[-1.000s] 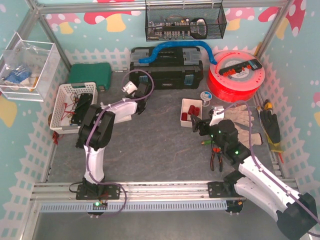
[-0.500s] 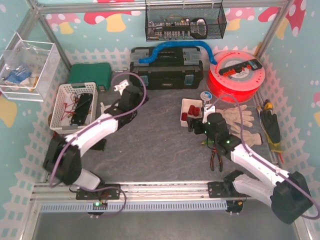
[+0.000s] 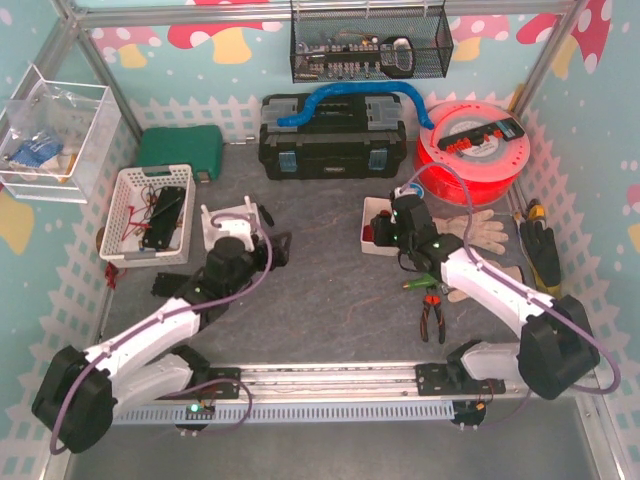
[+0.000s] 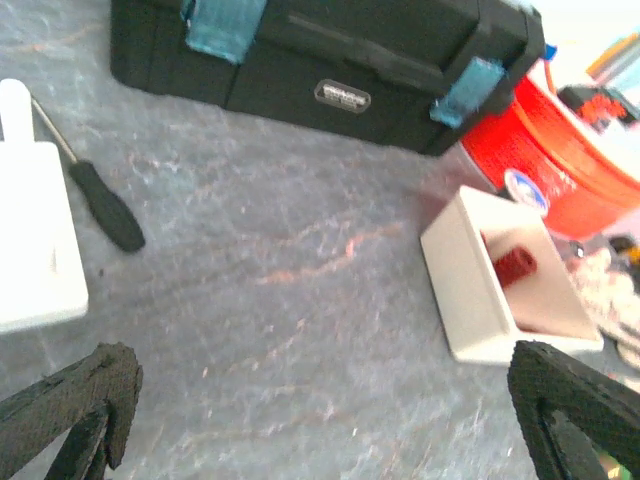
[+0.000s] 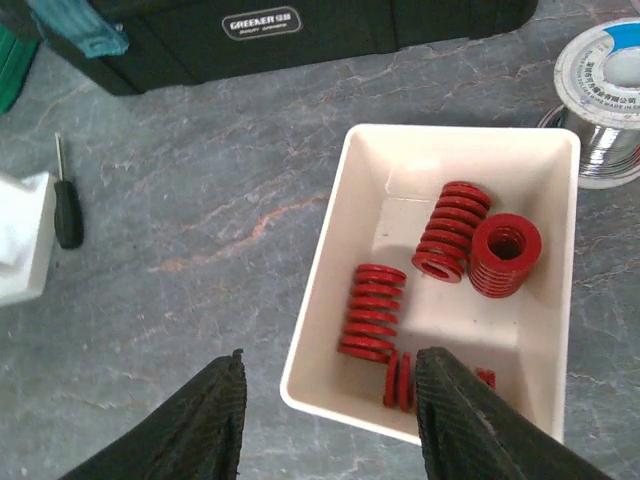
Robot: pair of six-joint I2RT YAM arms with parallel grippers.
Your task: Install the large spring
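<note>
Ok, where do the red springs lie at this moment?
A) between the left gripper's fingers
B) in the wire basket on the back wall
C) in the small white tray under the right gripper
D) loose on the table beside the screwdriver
C: the right wrist view shows the red springs lying inside the small white tray, with the right gripper hanging open over the tray's near wall.
</note>
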